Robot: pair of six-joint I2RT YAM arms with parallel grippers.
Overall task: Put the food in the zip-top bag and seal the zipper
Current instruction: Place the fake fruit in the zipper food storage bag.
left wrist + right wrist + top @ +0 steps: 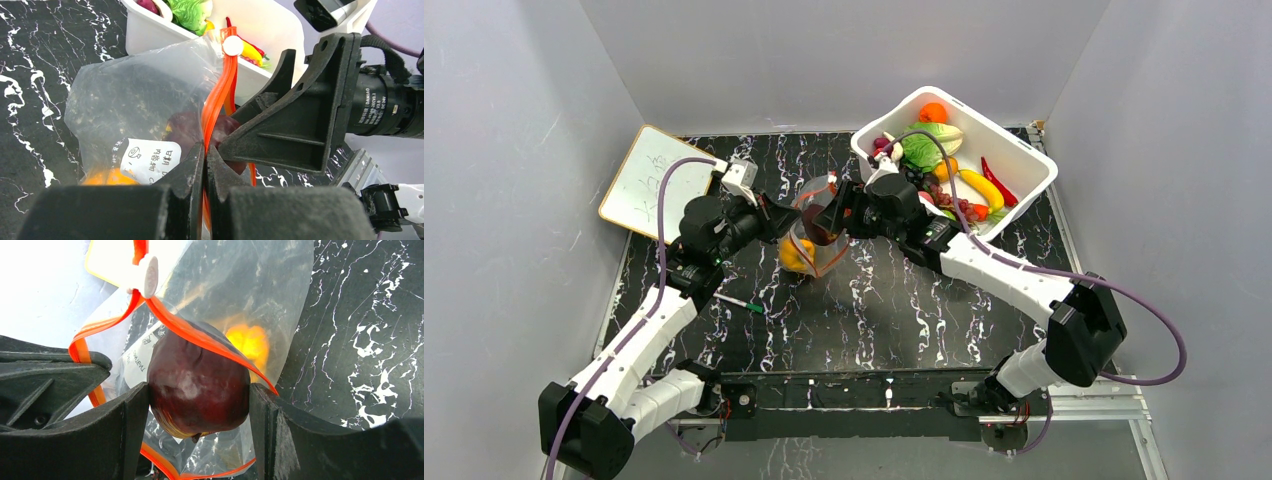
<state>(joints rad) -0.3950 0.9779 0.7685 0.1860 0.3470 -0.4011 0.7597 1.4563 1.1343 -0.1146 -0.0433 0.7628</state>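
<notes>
The clear zip-top bag (816, 238) stands mid-table with its red-orange zipper rim (220, 95) open. My left gripper (205, 155) is shut on the zipper strip at the bag's near rim and holds the mouth up. My right gripper (199, 400) is shut on a dark red glossy apple (199, 390), partly inside the bag's mouth (165, 320). A yellow-orange fruit (247, 342) lies at the bottom of the bag, also seen from above (796, 255). The white slider (149, 275) sits at the strip's end. More food fills the white tub (1024, 160).
The white tub stands at the back right with a green lettuce (927, 148), an orange piece (933, 112), a yellow piece (982, 186) and a red chilli (1000, 182). A whiteboard (652, 180) lies at the back left. A green-and-white pen (742, 303) lies by the left arm.
</notes>
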